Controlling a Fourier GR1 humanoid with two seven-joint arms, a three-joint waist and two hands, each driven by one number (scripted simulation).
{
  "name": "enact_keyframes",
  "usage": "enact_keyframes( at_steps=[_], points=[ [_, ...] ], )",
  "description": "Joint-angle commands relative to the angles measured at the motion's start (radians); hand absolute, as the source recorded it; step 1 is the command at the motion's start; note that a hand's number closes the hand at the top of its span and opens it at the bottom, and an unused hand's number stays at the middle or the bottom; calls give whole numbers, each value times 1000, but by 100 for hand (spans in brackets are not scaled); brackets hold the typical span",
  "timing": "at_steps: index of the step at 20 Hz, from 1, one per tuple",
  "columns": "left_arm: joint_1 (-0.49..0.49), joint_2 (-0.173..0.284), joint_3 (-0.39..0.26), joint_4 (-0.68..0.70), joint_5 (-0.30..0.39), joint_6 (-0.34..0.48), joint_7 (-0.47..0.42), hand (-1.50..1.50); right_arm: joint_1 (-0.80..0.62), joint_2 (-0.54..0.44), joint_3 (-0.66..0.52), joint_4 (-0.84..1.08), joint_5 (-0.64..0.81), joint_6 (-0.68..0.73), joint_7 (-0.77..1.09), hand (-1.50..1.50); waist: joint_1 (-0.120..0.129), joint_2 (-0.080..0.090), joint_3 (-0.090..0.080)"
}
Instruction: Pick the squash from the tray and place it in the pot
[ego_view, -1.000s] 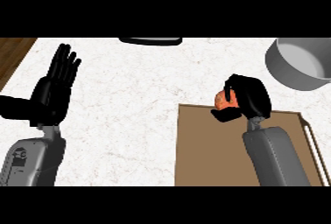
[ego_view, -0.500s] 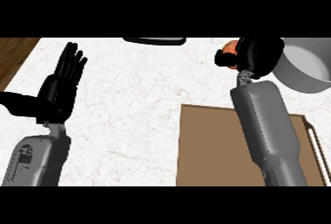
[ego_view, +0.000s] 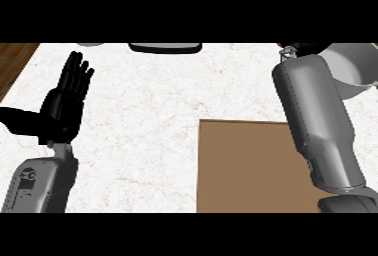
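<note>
My right hand (ego_view: 306, 48) reaches the pot (ego_view: 354, 65) at one o'clock, fingers unreadable; my left hand (ego_view: 63, 102) rests spread at nine.

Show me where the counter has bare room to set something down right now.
The widest bare patch of white marbled counter lies between the open left hand and the brown flat tray, below the dark object at the far edge. The tray's surface also shows bare. Crowded: the far right, where the grey right forearm reaches the grey metal pot.

L hand (ego_view: 63, 107) open, resting; R forearm (ego_view: 317, 115) extended.
</note>
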Motion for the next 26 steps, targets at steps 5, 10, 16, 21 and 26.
enact_keyframes(
  at_steps=[5,10,16,21,26],
  points=[
    [38,35,41,-8,20,-28,-18,0,35,-133,-101,100,-65,-35,-34,150,-32,-10,1],
    [66,11,24,-71,19,-3,42,0,179,-184,-132,9,-150,-141,-124,150,-44,-16,2],
    [73,14,37,-11,13,-31,-37,0,205,-262,-180,110,-268,-221,-261,150,-36,-9,1],
    [0,10,31,-26,5,2,32,0,236,-383,-247,270,-355,-325,-424,150,-29,-4,2],
    [-11,35,52,-43,22,-12,64,0,206,-359,-247,416,-356,-377,-391,150,-21,-4,2]
  ],
)
